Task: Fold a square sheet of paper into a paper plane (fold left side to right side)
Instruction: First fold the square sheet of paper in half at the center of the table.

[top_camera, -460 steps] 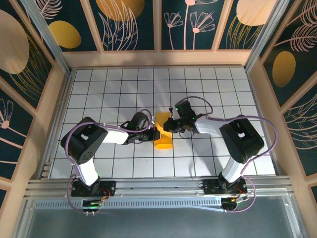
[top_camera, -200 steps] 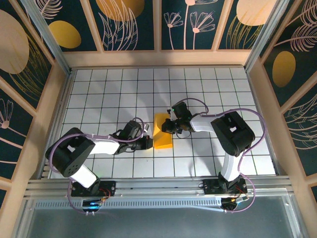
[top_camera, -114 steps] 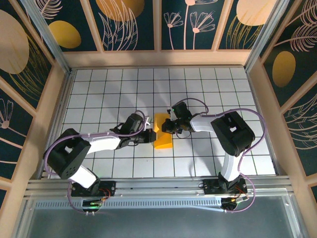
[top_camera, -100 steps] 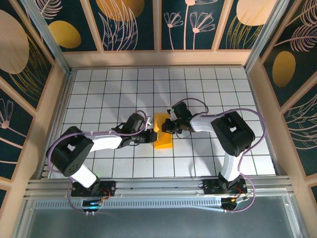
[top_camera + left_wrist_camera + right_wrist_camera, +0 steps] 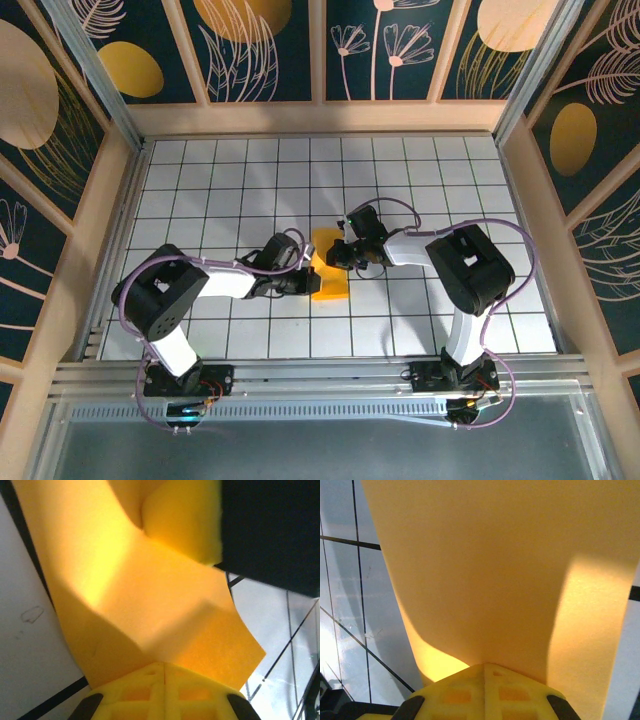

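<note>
Right now both arms reach low over the white tiled table (image 5: 220, 170) toward its middle, and their tips meet at the sheet of paper (image 5: 331, 282). The left arm rises from its base to a bulky black joint, then its white forearm runs nearly flat to the right, ending with the left gripper (image 5: 306, 283) at the paper's left edge. The right arm climbs from its base to a black joint over the right half of the table, then its forearm stretches left and slightly away, putting the right gripper (image 5: 338, 256) on the far right part of the paper. From the left wrist, the two yellow fingers (image 5: 125, 697) are pressed together with no gap, and their tips sit against the broad face of the orange-yellow paper, which bulges up and curls over itself at its far end. From the right wrist, the fingers (image 5: 520, 695) are likewise closed tight against each other, with the paper rising in a smooth curve straight off their tips. Whether either closed pair has any paper nipped between it cannot be told. Seen from above, the paper is a narrow upright shape lying between the two grippers, its left part lifted off the tiles beside the left gripper.
</note>
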{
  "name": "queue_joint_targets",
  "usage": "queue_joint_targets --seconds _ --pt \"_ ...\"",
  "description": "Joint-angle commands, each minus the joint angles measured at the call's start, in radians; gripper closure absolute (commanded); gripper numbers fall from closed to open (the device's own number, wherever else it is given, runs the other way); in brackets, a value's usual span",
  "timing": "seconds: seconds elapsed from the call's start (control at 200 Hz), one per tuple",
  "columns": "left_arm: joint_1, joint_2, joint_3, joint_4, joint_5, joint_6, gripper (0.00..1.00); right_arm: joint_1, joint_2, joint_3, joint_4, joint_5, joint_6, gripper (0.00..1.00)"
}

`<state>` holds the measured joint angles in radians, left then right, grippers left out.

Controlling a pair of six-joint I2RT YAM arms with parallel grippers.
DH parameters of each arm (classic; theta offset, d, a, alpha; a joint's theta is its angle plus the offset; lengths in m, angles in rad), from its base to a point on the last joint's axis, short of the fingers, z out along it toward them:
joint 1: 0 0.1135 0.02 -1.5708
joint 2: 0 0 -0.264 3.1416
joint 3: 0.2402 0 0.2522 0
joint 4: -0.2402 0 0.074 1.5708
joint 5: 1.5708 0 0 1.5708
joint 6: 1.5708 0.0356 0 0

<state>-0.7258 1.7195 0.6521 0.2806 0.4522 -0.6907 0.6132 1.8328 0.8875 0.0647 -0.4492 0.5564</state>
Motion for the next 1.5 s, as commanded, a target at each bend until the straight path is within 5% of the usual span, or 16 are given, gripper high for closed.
queue_joint_targets --seconds 0.0,0.681,1.146,1.491 --pt "-0.010 0.025 -0.024 -0.049 0.022 0.038 1.00 0.000 0.043 -0.030 -0.075 0.092 -0.012 1.00" --pt "-0.038 -0.118 -0.191 -0.148 0.058 0.092 1.00 0.000 0.045 -0.035 -0.075 0.092 -0.012 1.00" --pt "0.033 -0.328 -0.080 -0.263 0.026 0.097 1.00 0.000 0.035 -0.034 -0.078 0.083 -0.020 1.00" --pt "0.088 -0.084 0.114 -0.275 0.063 0.189 1.00 0.000 0.035 -0.021 -0.083 0.076 -0.020 1.00"
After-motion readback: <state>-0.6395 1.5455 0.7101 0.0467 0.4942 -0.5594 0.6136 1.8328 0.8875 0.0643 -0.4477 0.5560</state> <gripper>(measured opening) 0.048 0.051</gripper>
